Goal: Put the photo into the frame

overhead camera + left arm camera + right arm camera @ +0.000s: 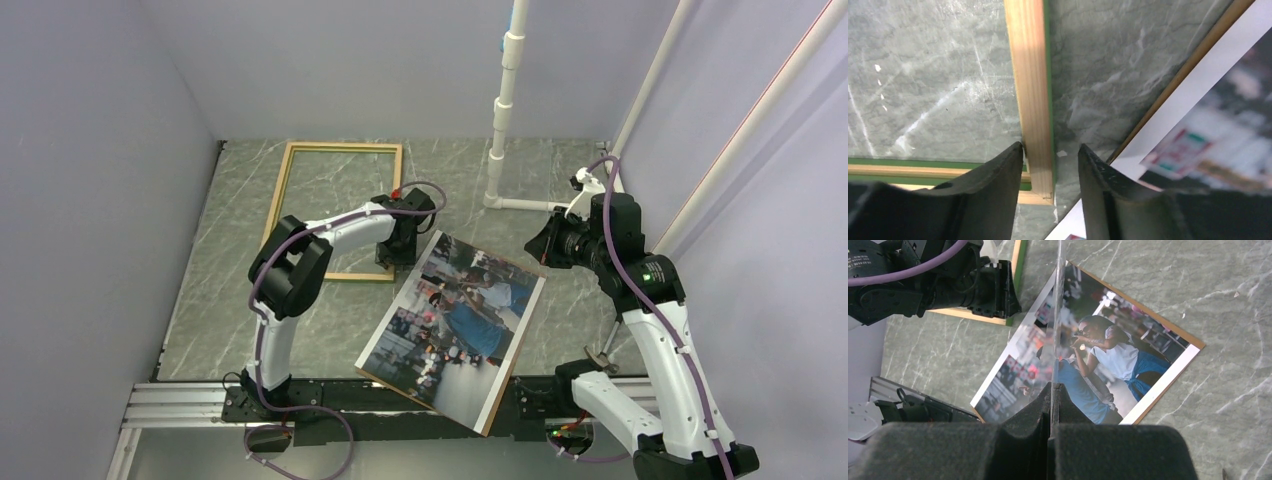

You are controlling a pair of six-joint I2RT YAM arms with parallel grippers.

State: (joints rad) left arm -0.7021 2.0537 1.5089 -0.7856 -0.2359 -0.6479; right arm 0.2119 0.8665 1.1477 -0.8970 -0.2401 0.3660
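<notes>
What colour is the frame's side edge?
Green on the frame; left wrist view shows it best.

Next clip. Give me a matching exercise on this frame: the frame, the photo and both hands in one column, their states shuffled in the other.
Column 1
1. frame
2. photo
3. left hand
4. right hand

Column 2
A. shut on a thin clear sheet, seen edge-on
B. lies flat, light wood face up
C. open, one finger on each side of a frame rail
D. lies picture side up, at an angle

Pairs: 1-B, 2-D, 3-C, 4-A
</notes>
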